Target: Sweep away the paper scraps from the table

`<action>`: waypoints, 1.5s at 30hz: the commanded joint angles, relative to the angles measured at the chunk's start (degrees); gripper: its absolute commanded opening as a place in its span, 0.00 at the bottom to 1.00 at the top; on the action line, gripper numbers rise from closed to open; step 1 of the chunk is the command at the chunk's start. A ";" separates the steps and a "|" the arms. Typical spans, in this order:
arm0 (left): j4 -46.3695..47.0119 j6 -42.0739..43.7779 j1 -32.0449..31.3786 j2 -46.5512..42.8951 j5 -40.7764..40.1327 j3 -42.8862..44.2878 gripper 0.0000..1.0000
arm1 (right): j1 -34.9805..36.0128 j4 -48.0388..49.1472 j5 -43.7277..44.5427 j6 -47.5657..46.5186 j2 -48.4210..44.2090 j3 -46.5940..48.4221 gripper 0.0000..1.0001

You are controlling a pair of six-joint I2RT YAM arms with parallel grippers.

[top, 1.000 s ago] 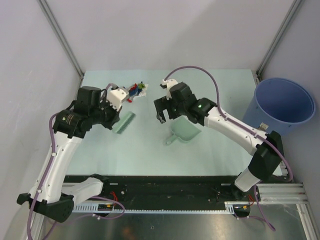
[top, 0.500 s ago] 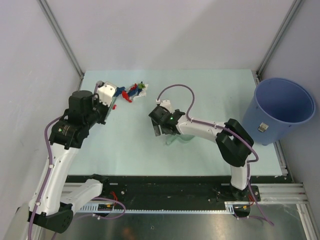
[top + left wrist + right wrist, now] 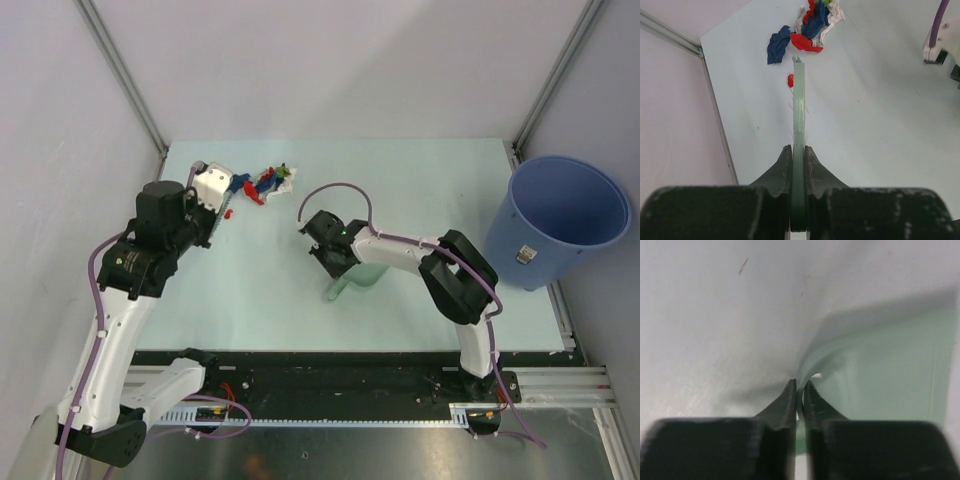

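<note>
The left tool (image 3: 798, 152) grips a thin green brush (image 3: 799, 100) whose tip ends just short of the paper scraps (image 3: 810, 25) heaped ahead of it on the bench (image 3: 880, 140), while the right tool (image 3: 800, 386) is closing on the rim of the dustpan (image 3: 890, 370).

Robot test cell, lab-type, not a home or shop. Pale mint table (image 3: 270, 300) is boxed in by plain grey wall panels (image 3: 330, 60) along its far, left and right edges. Bare metal frame posts (image 3: 118, 70) rise at both far corners. Near edge: black base plate (image 3: 330, 375) and slotted aluminium rail (image 3: 560, 380), two robot arms (image 3: 115, 330) bolted on, purple cables (image 3: 335, 186) looping loose. Big blue bucket (image 3: 550, 262) stands on the table at the right edge.
</note>
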 commanded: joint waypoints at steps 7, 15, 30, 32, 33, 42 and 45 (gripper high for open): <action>2.93 2.58 0.91 0.12 -0.83 -0.17 0.00 | 7.61 -3.46 -10.26 -29.78 -8.58 -8.58 0.00; 3.37 3.10 1.71 1.00 -0.39 -1.14 0.00 | 9.28 -3.45 -13.37 -44.30 -12.02 -13.16 0.52; 3.72 1.96 3.29 3.63 4.79 -2.19 0.00 | 22.92 2.35 24.99 5.05 -31.24 -16.13 1.00; 3.90 1.52 3.38 4.16 5.14 -2.37 0.00 | 22.38 1.03 20.40 15.31 -34.33 -18.59 1.00; 3.90 1.44 3.38 4.25 5.23 -2.54 0.00 | 22.47 0.07 20.05 17.99 -36.34 -20.26 1.00; 5.31 0.47 3.55 5.04 5.23 -4.56 0.00 | 20.28 -6.63 11.44 35.94 -34.34 -26.60 1.00; 5.48 0.55 3.64 4.78 4.97 -4.83 0.00 | 17.38 -1.97 7.14 35.24 -34.26 -28.97 1.00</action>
